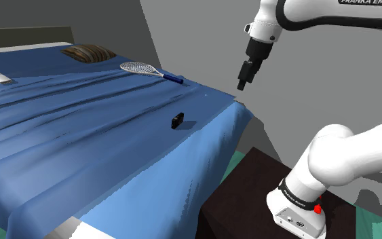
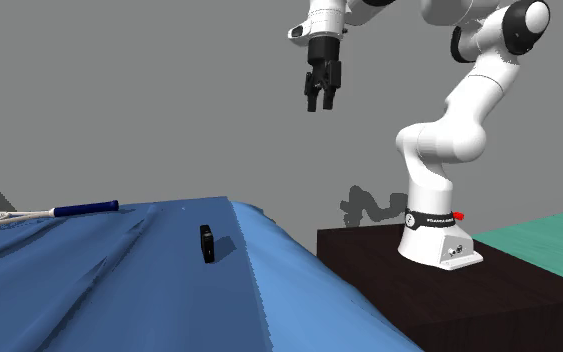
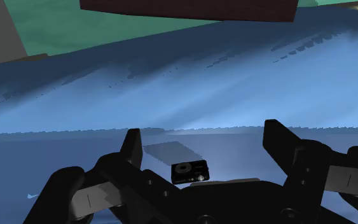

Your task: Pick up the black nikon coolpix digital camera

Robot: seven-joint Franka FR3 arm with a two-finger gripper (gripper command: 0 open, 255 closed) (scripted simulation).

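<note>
While the black camera (image 1: 176, 121) sits on blue bedding (image 1: 81, 142), the pincer (image 1: 241, 85) (spread, empty) hangs well clear.

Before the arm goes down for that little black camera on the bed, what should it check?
1. Tool open: ok, fingers apart.
2. Tool empty: ok.
3. Camera in sight: ok, on the blue cover.
4. Tool close to camera: not ok, it hangs high above.
5. Racket out of the way: ok, far from camera.
6. Fingers lined up with camera's sides: cannot tell.
</note>
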